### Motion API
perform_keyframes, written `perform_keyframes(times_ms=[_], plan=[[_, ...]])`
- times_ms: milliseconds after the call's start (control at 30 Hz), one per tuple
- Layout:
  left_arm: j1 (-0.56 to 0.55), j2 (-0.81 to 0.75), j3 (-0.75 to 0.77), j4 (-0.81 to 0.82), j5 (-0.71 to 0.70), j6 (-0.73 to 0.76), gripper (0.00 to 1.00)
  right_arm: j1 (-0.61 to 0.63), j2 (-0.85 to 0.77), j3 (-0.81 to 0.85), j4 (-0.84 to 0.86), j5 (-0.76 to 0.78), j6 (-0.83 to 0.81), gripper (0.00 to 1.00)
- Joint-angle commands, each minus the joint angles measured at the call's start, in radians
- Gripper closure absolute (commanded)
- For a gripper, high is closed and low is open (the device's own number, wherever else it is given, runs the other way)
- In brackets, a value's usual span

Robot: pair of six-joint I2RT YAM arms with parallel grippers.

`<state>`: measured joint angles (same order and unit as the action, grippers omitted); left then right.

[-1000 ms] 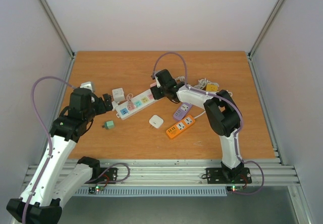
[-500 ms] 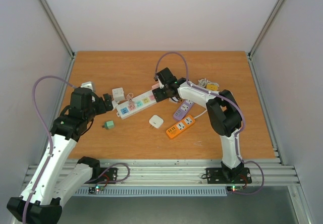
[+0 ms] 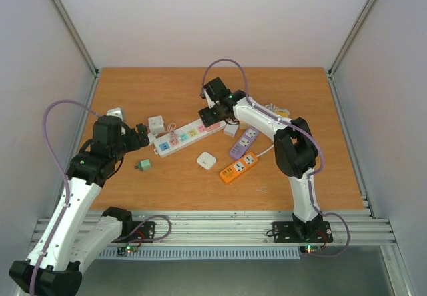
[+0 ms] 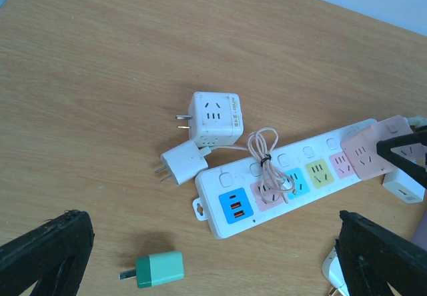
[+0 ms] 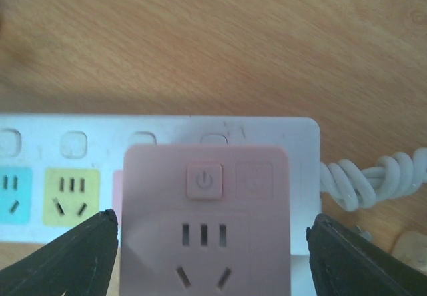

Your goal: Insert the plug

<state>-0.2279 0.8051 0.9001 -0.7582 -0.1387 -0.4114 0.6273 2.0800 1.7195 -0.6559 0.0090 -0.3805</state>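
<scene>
Adapter (image 5: 207,223) sits on right end of strip (image 4: 267,196) (cube socket (image 4: 213,117) behind).

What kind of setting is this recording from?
Probably a lab robot test cell: a wooden table boxed in by plain white panels, with a white power strip and a cube adapter laid out as props.

The pink socket adapter (image 5: 207,223) is sitting on top of the white power strip (image 4: 233,175), at the strip's cord end, covering the last socket there. It is lying flat and square with the strip, showing a square power button above a face with two-pin and three-pin slots; how deep it is seated cannot be told. The strip is lying diagonally near the table's middle, displaying a row of coloured sockets: blue USB ports, then pink, cyan and yellow. Its twisted white cord (image 5: 363,183) is trailing from the adapter end.
</scene>
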Motion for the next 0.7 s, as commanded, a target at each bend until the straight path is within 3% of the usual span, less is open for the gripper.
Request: perform_keyframes(times_ms=[0,300,667], plan=[[0.008,-0.007,-0.008,0.044,0.0,0.005,0.01,-0.004,0.068,0.078,-0.073,-0.037,-0.013,0.25],[0.009,-0.004,-0.009,0.044,0.002,0.005,0.01,-0.008,0.14,0.108,-0.126,-0.047,-0.011,0.52],[0.009,0.027,0.013,0.02,0.052,-0.021,0.01,0.011,0.148,-0.158,-0.02,0.056,0.029,0.59]])
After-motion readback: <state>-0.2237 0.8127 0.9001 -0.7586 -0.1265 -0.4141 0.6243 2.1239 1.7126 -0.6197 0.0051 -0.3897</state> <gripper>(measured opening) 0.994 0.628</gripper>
